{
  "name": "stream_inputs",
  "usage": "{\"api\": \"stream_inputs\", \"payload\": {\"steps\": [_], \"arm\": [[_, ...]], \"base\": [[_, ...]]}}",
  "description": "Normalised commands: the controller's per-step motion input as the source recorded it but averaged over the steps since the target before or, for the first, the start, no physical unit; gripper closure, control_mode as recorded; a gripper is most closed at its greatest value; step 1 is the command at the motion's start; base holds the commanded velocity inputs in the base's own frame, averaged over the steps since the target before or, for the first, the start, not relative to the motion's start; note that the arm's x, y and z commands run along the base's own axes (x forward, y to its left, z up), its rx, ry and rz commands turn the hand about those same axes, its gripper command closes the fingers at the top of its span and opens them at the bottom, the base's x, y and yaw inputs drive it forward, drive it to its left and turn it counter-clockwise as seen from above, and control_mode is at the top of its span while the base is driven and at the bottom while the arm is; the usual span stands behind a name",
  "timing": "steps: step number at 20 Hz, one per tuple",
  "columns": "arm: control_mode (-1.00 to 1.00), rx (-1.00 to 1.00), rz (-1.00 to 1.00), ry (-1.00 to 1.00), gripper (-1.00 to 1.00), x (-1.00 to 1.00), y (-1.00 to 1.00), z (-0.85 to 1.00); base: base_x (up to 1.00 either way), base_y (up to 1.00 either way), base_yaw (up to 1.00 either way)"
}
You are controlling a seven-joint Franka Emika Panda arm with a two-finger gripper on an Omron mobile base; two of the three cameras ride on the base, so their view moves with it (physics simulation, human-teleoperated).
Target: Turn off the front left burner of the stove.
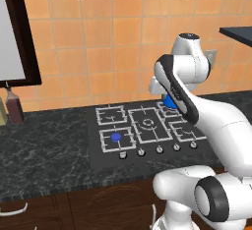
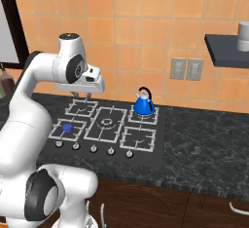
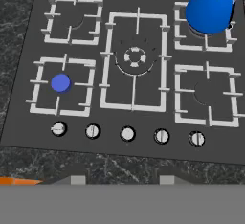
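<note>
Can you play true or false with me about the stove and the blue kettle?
1. The front left burner glows blue. True.
2. The kettle sits on the middle grate. False: it sits on the back right grate.
3. The stove has five knobs in a row. True.
4. The end effector is squeezing a knob. False: it hangs above the stove, touching nothing.
</note>
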Motion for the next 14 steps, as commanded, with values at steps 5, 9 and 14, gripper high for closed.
{"api": "stream_inputs", "payload": {"steps": [5,9,14], "arm": [[-1.0,-0.05,0.04,-0.05,-1.0,-0.39,0.16,-0.15],[-1.0,-0.25,0.28,-0.2,-1.0,-0.57,0.59,-0.53],[-1.0,-0.23,0.37,-0.03,-1.0,-0.14,0.98,-0.67]], "base": [[0.0,0.0,0.0],[0.0,0.0,0.0],[0.0,0.0,0.0]]}}
